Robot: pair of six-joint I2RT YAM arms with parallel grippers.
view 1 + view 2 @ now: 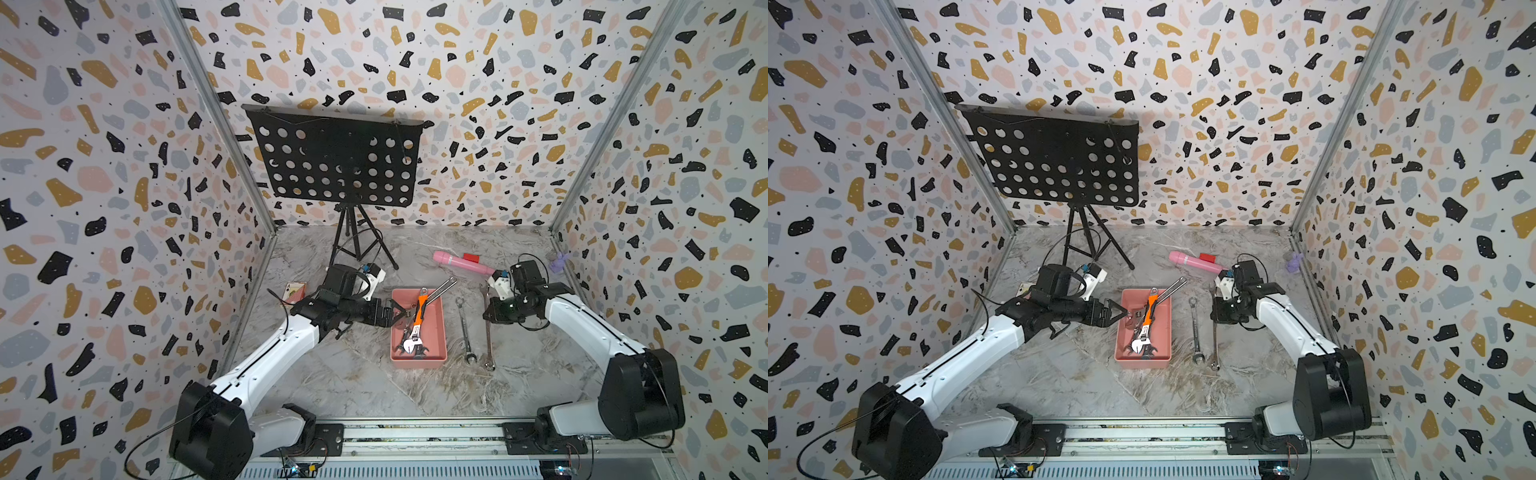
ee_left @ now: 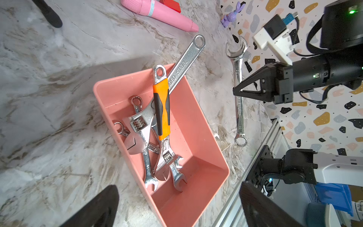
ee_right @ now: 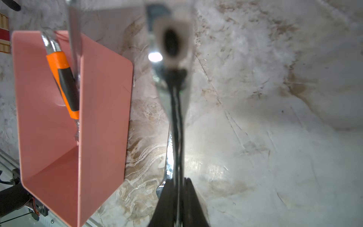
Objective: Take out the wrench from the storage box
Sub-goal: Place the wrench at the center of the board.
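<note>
The salmon-pink storage box (image 1: 419, 363) (image 1: 1142, 363) (image 2: 196, 176) (image 3: 102, 108) sits mid-table. Inside lie an orange-handled adjustable wrench (image 1: 419, 316) (image 2: 161, 110) (image 3: 63, 78) and several smaller wrenches. A long silver one (image 1: 440, 289) (image 2: 184, 62) leans out over the far rim. My left gripper (image 1: 399, 312) (image 1: 1123, 312) (image 2: 178, 186) hovers open over the box's left side, holding nothing. Right of the box, my right gripper (image 1: 486, 316) (image 1: 1213, 318) (image 2: 234, 92) (image 3: 177, 179) is shut on the shaft of a silver combination wrench (image 1: 489, 345) (image 2: 240, 118) above the table.
Another wrench (image 1: 464, 328) lies between the box and the held one. A pink cylinder (image 1: 461, 262) and a red block (image 1: 471, 257) lie behind. A black music stand (image 1: 336, 162) stands at the back left, a card box (image 1: 294, 291) by the left arm.
</note>
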